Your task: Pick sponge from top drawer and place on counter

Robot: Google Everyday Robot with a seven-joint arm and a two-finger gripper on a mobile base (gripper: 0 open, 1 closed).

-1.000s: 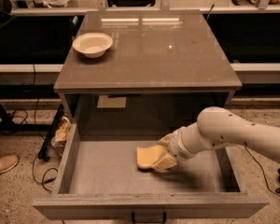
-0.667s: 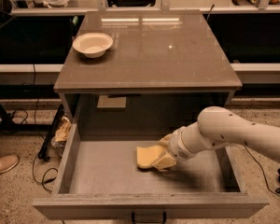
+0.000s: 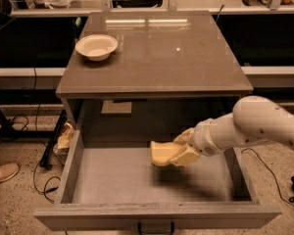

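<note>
**Pincer grasping the sponge inside the open top drawer**

We are seeing the pincer (image 3: 181,152) clenched on the sponge (image 3: 160,154), gripping it at its end on the right of the view. The white arm (image 3: 257,126) is reaching in from the right, crossing over the drawer's right wall. The sponge is hanging inside the top drawer (image 3: 71,168), a little right of centre. It is looking clear of the grey floor, with a soft shadow lying below it.

The sponge's long axis is running roughly across the view, with its free end pointing towards the left wall. It is sitting nearly level, and its broad face is turning slightly towards us.

Around the sponge, open room is showing on every side. The left wall and the front rim are standing well apart from it. The back of the cabinet is also well apart from it. The right wall is the nearest edge, and the arm is passing above it. The front edge of the desk (image 3: 186,62) is overhanging the rear part of the drawer, above and behind the pincer.

The drawer is holding only the sponge and the pincer. A dark handle (image 3: 156,227) is sitting at the middle of its front.

On the desk, a cream bowl (image 3: 96,46) is standing near the far left corner, well apart from the pincer. We are not making out anything inside it. The rest of the glossy top is reflecting lights.
</note>
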